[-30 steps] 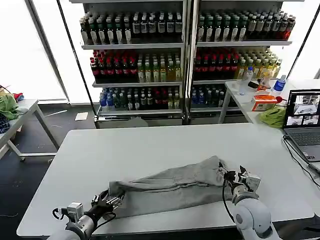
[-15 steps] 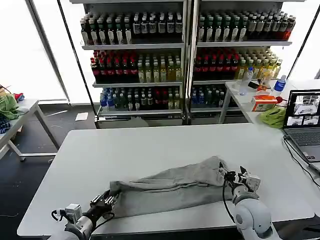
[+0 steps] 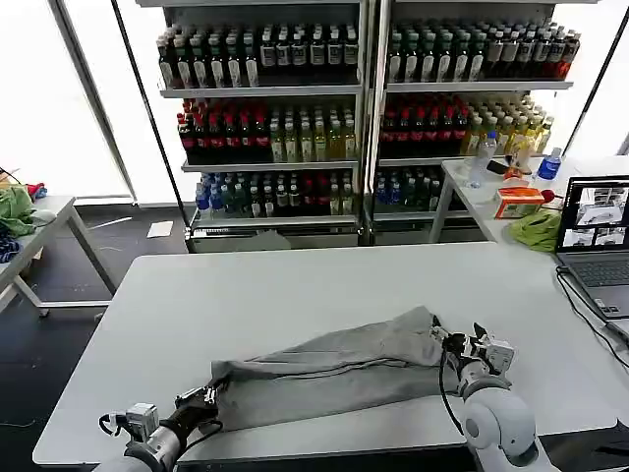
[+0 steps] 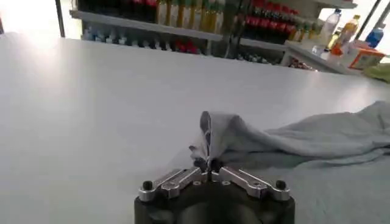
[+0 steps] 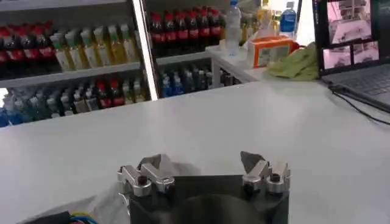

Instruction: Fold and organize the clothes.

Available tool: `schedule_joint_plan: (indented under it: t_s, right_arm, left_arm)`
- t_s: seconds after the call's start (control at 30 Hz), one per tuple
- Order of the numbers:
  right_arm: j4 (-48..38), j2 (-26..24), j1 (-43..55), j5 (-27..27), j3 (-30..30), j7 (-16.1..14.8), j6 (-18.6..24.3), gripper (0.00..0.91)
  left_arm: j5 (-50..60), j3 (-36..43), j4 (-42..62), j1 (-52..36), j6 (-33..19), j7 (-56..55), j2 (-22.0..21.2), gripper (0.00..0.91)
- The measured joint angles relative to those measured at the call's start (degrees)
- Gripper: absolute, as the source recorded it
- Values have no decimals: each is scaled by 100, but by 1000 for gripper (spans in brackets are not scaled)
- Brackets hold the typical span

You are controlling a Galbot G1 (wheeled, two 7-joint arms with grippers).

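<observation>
Since a second ago my left gripper (image 3: 204,399) has closed near the near edge of the white table (image 3: 295,285), pinching the shirt's near-left corner. From the left wrist, my fingertips (image 4: 201,164) are clenched on a pinched peak of grey fabric, the rest trailing away across the tabletop. My right gripper (image 3: 470,346) sits at the opposite end of the grey T-shirt (image 3: 334,369); its fingers (image 5: 251,161) stand apart, released, with a fold of grey cloth just below them. The garment lies as one long bunched band near the front of the table, its long axis running from my left gripper at the near-left up to the right gripper at the far-right, one arm at each end. By my reckoning, the next pull needs only my left gripper, drawing the shirt to the left while my right stays open and empty. Beyond the table stand drink shelves (image 3: 364,108), with a laptop (image 3: 595,236) on the right.
</observation>
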Motion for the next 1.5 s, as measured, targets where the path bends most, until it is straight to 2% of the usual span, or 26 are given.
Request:
schedule_joint_plan:
  t_s: [0.33, 0.63, 0.9, 1.17, 1.5]
  right_arm:
    - [-14, -11, 107, 22, -46, 1, 0, 907]
    - [-18, -34, 207, 40, -64, 1, -1, 907]
    - [47, -37, 200, 39, -44, 13, -3, 907]
    - [161, -38, 122, 37, 37, 31, -4, 907]
    - [318, 11, -38, 10, 157, 39, -4, 907]
  left_arm:
    - [-206, -821, 179, -180, -36, 117, 434, 0]
    - [-479, -2094, 755, -355, -108, 232, 1234, 0]
    - [-578, -2866, 1205, -528, -94, 221, 1934, 0]
    - [-439, -2893, 828, -467, -24, 175, 1987, 0]
    - [-69, -1872, 40, -481, 142, 92, 1666, 0]
